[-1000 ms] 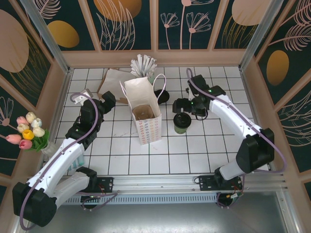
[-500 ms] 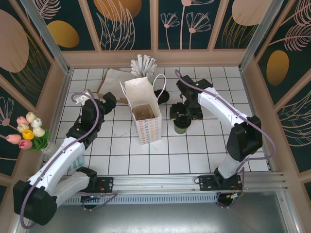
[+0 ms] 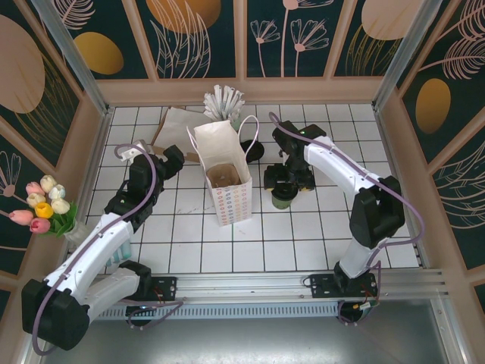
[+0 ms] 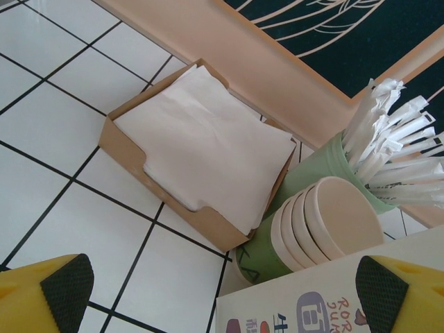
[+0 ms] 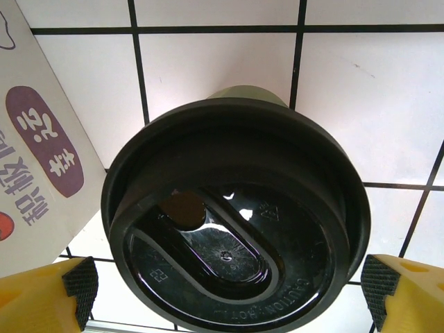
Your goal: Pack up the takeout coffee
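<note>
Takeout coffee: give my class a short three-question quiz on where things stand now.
1. True or false: the takeout coffee stands on the tiles beside the white paper bag, not in it.
2. The right arm's jaws are: A) shut on a straw; B) open, either side of the coffee's lid; C) shut on the bag's handle.
3. What lies in the brown tray in the left wrist view?
Key: 1 true; 2 B; 3 white napkins.
</note>
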Controlling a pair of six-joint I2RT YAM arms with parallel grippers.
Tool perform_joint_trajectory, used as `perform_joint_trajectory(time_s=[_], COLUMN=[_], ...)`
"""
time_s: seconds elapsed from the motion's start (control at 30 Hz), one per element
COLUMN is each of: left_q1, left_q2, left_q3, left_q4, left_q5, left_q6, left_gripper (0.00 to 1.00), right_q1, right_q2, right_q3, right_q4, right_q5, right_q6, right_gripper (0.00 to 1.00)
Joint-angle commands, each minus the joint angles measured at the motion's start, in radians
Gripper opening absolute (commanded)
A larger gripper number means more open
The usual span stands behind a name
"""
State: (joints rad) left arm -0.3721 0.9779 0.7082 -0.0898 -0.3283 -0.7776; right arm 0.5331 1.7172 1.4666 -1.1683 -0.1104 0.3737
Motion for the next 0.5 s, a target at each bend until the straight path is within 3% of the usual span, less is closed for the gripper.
perform_joint_trajectory(time_s=[0.0,0.47], left_q1=[0.002,0.002], left_q2=[0.002,-0.005], left_q3=[-0.013,-0.026], left_q4=[-0.011,-0.017], left_q5=[0.02,0.031], left_q6=[0.02,0.031], left_gripper=[0.98,0.99], right_q1=[0.008,0.034], right_q2=[0.023,0.065], right_q3=[-0.01,0.006], right_q4=[-0.033,-0.035], right_q5=[0.023,0.065], right_q6=[0.013,0.023], right_gripper=[0.99,0.99])
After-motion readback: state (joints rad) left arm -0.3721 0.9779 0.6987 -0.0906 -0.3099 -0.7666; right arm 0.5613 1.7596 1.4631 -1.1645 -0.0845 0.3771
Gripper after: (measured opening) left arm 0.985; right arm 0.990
